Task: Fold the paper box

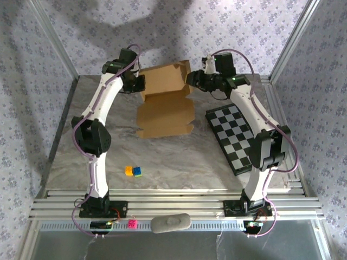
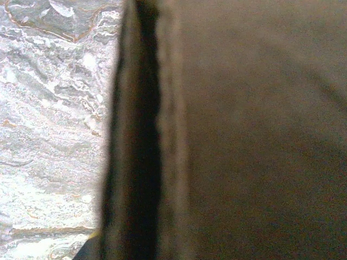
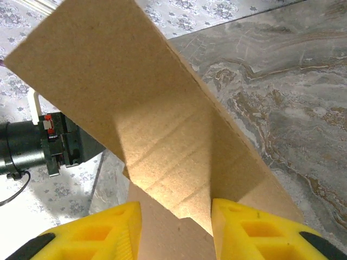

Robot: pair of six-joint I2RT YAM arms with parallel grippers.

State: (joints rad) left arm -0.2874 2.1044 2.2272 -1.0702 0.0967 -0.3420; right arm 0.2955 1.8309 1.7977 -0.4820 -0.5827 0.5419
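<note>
Marble table [image 1: 179, 162] is sitting inside wallpapered walls [image 1: 32, 108], w/ alu rails [image 1: 179, 197] running along its near edge. Open room is lying across the near-centre and the left side. The right side is being taken up by a checkerboard [image 1: 234, 136], which is slanting just beside the right arm [image 1: 260, 124].

At far centre the paper box [image 1: 165, 111] is lying between both arms, front part flat on the marble, rear panel standing up near the far edge. The left arm [image 1: 95, 135] is arching up and over to the box's far-left corner. The right arm is reaching in, elbow high, to the raised panel's right end.

From the left wrist cam the card is blurring out at close range, a dark crease running top to bottom, marble to its left. The left gripper [image 1: 139, 84] is sitting closed; can't tell whether card is pinched in it.

The right gripper [image 3: 176, 216] is standing apart, its yellow fingers [image 3: 108, 230] straddling a flap's lower corner, not clamping it.

A yellow cube [image 1: 128, 170] and blue-green cube [image 1: 137, 171] are sitting side by side at near left, well apart from the box. A grey lump [image 1: 171, 222] and pink cube [image 1: 131, 223] are resting on the rails.
</note>
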